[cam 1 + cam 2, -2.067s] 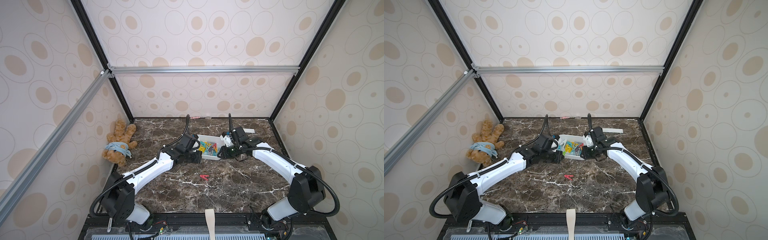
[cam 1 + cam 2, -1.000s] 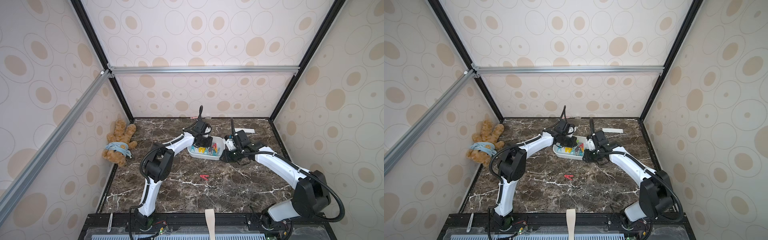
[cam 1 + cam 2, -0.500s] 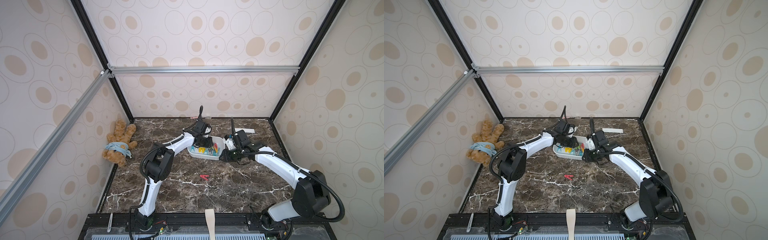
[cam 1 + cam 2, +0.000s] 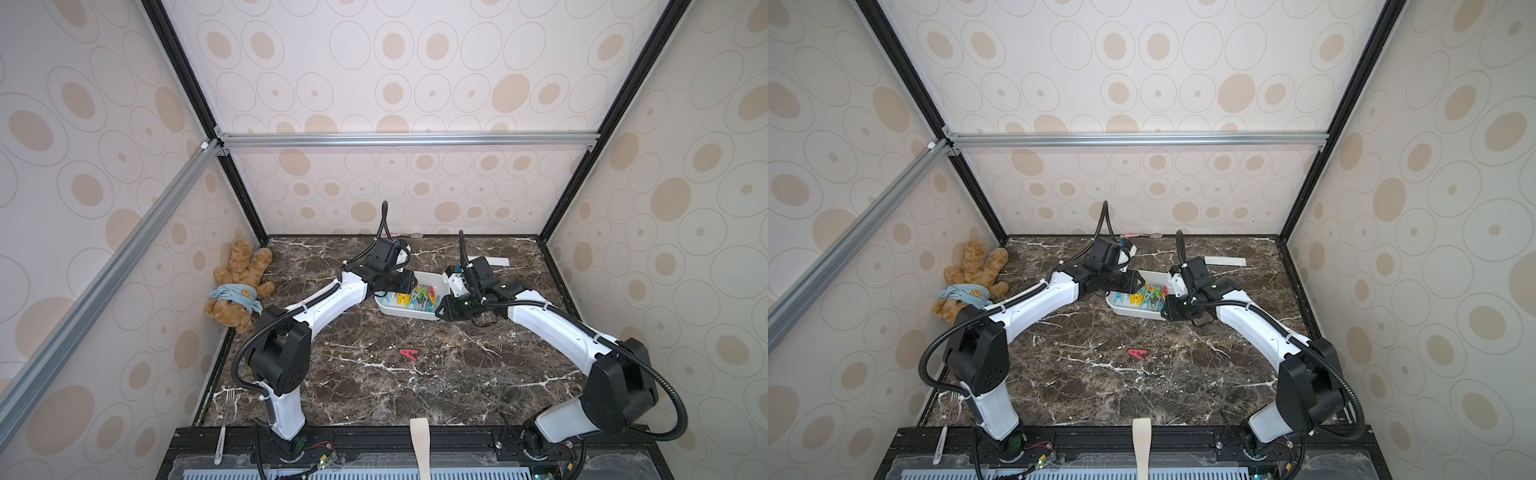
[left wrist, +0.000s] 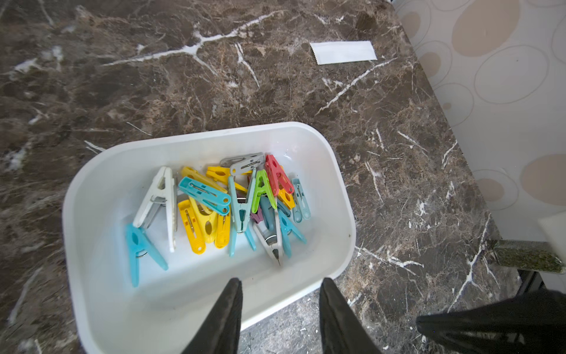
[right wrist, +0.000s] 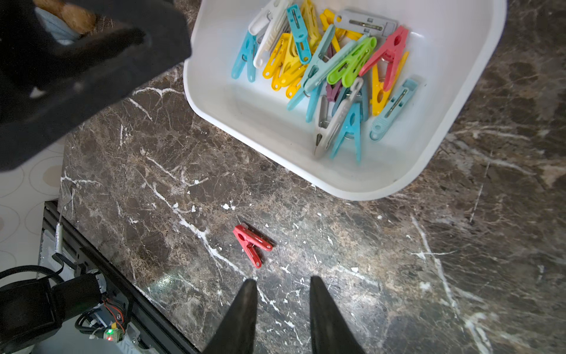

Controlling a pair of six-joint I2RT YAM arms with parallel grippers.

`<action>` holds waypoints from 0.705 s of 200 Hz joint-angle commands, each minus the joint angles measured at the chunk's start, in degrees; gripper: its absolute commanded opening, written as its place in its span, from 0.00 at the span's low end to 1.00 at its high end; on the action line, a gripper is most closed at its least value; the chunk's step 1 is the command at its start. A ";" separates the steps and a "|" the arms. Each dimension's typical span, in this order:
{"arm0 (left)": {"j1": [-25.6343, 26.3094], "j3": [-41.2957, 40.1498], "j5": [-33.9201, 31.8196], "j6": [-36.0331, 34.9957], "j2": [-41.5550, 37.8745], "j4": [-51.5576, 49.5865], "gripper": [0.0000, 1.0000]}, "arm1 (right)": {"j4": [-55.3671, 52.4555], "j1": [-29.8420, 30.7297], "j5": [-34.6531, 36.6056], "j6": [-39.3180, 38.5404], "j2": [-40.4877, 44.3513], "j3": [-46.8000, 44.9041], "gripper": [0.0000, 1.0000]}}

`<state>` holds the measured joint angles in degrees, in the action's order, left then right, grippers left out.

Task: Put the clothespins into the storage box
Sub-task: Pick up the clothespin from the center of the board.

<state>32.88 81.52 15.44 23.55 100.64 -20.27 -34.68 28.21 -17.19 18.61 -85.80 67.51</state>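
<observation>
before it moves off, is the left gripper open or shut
Open: left gripper, jaws apart over the box rim, nothing between them.

Purple clothespin (image 5: 256,216) mostly buried.

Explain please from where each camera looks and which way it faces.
Both top views: high in front, facing down at the table, storage box, left arm, right arm.
Left wrist: above the box, facing down into it at the clothespins; the open left gripper shows.
Right wrist: beside the box, facing down at the red clothespin; the open right gripper shows.
Shared: all views show the box.
</observation>
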 commanded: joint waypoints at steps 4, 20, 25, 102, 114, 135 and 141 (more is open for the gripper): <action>-1.08 -5.22 -3.54 0.79 -5.00 1.61 0.44 | -0.75 1.85 3.06 -1.46 -1.20 1.83 0.32; -1.71 -9.49 -4.73 1.12 -8.41 2.32 0.44 | -0.49 3.17 4.54 -1.73 -1.79 2.21 0.33; -1.89 -10.93 -5.03 1.35 -9.53 2.70 0.45 | -0.35 3.57 4.87 -1.80 -2.06 2.26 0.33; -4.92 -31.73 -6.83 2.81 -24.95 7.06 0.49 | -0.55 11.56 9.28 -1.33 -4.78 -0.65 0.35; -5.20 -33.25 -6.28 3.13 -25.77 7.02 0.49 | 0.41 12.15 8.38 -0.83 -5.40 -1.63 0.36; -5.53 -35.75 -4.98 3.86 -26.91 6.74 0.50 | 1.20 14.38 7.78 -0.68 -6.12 -3.24 0.36; -5.55 -36.31 -4.82 4.00 -27.21 6.58 0.50 | 1.49 15.22 7.58 -0.89 -6.29 -3.84 0.37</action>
<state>27.97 46.92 9.50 26.11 75.13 -14.63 -33.78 41.01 -9.28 17.54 -90.87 65.91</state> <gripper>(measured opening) 0.496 0.362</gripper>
